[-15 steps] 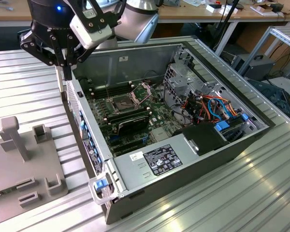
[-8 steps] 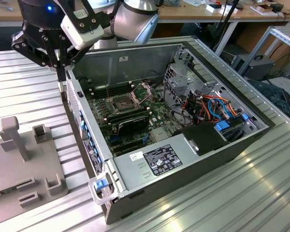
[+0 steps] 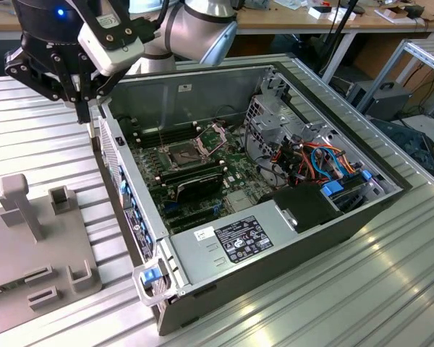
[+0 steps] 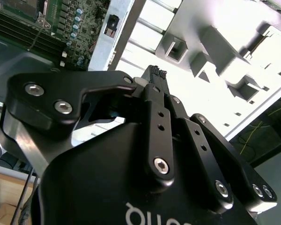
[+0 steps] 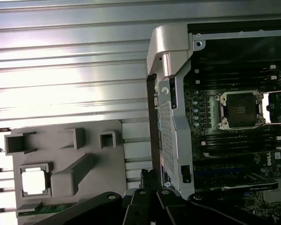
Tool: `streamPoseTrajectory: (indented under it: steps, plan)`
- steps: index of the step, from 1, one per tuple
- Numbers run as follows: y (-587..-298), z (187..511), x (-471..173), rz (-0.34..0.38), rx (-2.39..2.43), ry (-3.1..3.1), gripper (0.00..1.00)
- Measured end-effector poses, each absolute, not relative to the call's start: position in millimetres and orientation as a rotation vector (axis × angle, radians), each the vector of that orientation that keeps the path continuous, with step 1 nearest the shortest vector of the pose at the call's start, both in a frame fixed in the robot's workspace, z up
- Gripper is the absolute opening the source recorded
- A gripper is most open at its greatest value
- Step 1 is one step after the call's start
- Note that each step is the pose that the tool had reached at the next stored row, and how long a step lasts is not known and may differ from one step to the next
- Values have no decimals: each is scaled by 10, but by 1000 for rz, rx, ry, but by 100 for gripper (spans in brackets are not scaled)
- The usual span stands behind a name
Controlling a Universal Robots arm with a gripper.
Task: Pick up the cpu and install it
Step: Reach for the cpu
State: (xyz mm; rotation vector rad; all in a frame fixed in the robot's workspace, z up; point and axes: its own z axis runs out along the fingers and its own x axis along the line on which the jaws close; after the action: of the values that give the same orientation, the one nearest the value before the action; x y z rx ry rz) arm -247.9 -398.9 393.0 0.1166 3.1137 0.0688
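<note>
Black links of the pincer [image 4: 152, 72] crowded the foreground in both wrist views. Its fingers looked drawn together at the tip with nothing between them. In the exterior view it hung over the bench [image 3: 43, 123] on the exterior view's left, just beside the open computer case [image 3: 275, 238] and above the gap between the case wall and the grey holder [image 3: 29, 238]. The cpu [image 5: 35, 182] lay flat in a square pocket of that holder in the first wrist view, pale and glaring, well apart from the pincer. By my reading the task had barely begun: the pick-up was not yet done and the install was all left to do. Inside the case the socket [image 5: 239, 108] sat dark and seemingly empty, with its hinged frame [image 3: 211, 134] raised. The holder ran off the exterior view's left edge, so part of it was cut off. Glare washed out the chip's face, and the pincer's own body hid the bench directly beneath it.
</note>
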Motion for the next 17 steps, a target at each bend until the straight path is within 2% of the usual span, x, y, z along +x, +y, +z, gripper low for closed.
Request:
streamPoseTrajectory:
  steps: [17]
  plan:
    - [-3988,3930,-2598,69,117,3114,11]
